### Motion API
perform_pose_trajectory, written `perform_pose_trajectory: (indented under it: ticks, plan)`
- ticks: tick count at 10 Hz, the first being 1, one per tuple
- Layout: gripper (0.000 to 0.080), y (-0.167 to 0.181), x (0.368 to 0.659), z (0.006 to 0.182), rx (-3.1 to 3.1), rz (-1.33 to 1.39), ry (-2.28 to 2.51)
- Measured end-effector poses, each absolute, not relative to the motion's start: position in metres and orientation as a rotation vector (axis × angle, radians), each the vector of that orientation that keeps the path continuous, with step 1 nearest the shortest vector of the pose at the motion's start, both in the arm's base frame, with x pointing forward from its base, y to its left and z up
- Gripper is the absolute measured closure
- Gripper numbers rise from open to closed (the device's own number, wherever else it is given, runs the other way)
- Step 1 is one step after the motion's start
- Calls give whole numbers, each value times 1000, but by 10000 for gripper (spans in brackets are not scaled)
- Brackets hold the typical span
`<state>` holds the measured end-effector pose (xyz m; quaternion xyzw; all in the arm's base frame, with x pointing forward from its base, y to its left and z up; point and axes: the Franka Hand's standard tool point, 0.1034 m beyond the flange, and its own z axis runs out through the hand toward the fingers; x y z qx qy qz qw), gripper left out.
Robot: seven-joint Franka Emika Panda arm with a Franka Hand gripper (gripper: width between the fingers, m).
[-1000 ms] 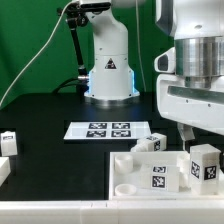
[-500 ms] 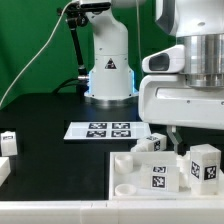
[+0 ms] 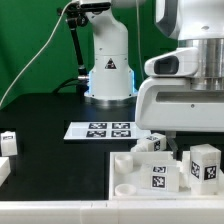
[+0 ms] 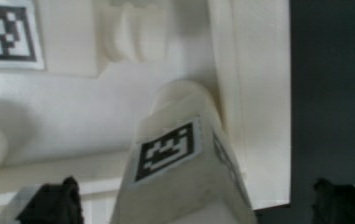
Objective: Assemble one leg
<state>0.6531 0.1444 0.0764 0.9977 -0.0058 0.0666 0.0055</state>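
A white leg (image 4: 177,150) with a black-and-white tag lies between my two dark fingertips (image 4: 49,205) in the wrist view. My gripper (image 4: 197,206) is open, with the jaws wide on either side of the leg and not touching it. In the exterior view my gripper (image 3: 176,142) hangs low over the far right part of the large white panel (image 3: 128,178). A tagged leg (image 3: 150,143) lies at the panel's far edge beside the fingers. Another tagged leg (image 3: 205,165) stands at the panel's right.
The marker board (image 3: 100,130) lies behind the panel. Two more small white parts (image 3: 8,142) sit at the exterior view's left table edge. A tagged block (image 3: 158,178) sits on the panel. The robot base (image 3: 108,75) stands at the back.
My hand has turned nearly in place, and it still hangs over the panel's far right part.
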Motion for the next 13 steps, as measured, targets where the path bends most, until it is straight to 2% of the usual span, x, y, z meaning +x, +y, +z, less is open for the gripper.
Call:
perform_pose_trajectory:
  ticks: [2,3,4,5,6,7,11,13]
  plan:
    - [150,144,654,77,3099,210,116]
    - [176,143,654,77,3091,211,149]
    - [313,143,654,77,3091,210,142]
    - [313,143,654,77,3091,210,142]
    - [462,143,654,77,3093,211,129]
    - [514,143,654,77,3094,212,110]
    - [514,143,654,77,3106,216,-176]
    - [514,140,653,76,3074,219,-581]
